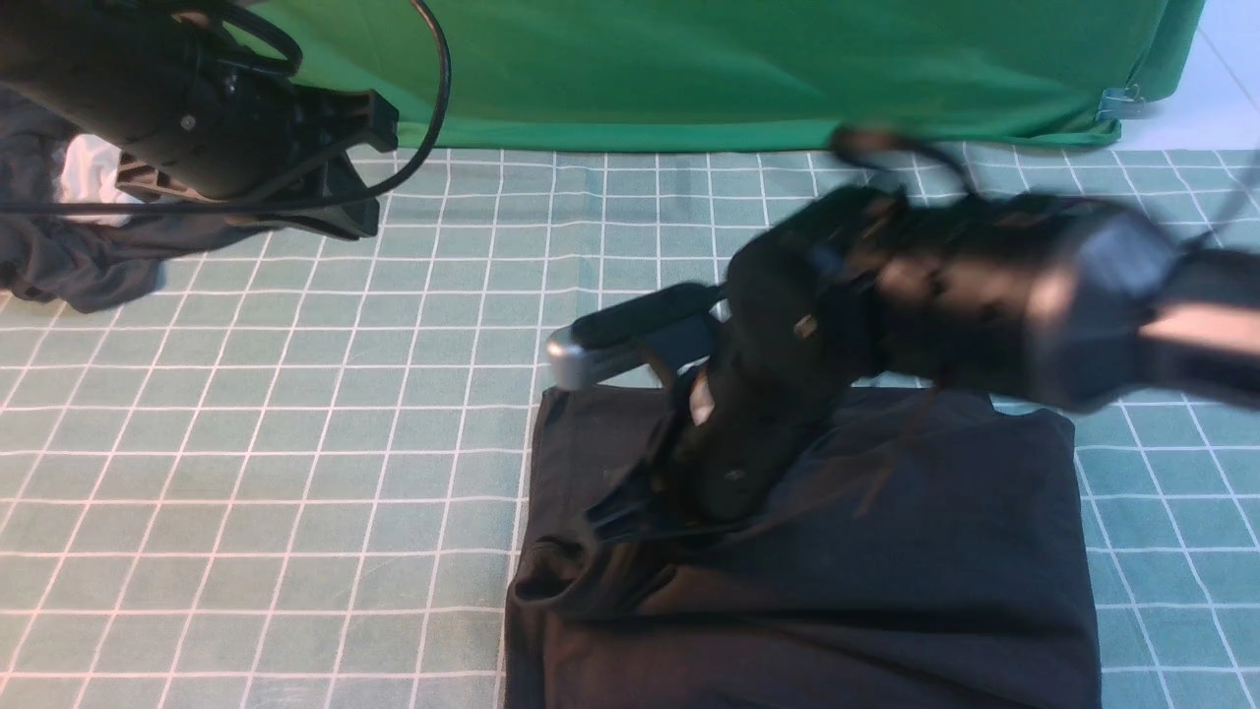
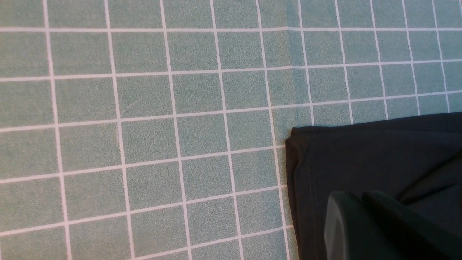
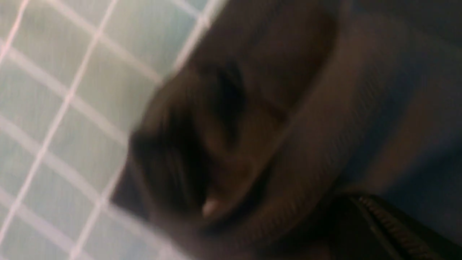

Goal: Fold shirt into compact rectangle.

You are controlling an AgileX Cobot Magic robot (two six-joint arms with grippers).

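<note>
The black shirt (image 1: 886, 571) lies folded into a rough rectangle on the checked tablecloth, near the front edge and right of centre. My right gripper (image 1: 615, 517) reaches down onto its left part, shut on a pinch of fabric that bunches up around the tips. The right wrist view is blurred and shows folded shirt cloth (image 3: 361, 90) and one ribbed finger pad (image 3: 386, 220). My left gripper (image 1: 359, 162) hangs raised at the far left, shut and holding nothing. In the left wrist view its fingers (image 2: 346, 216) show over the shirt's corner (image 2: 361, 159).
A dark grey garment (image 1: 69, 266) with a white cloth (image 1: 89, 162) lies at the far left edge, partly behind the left arm. A green backdrop (image 1: 787, 69) closes off the far side. The green checked tablecloth (image 1: 295, 443) covers the table.
</note>
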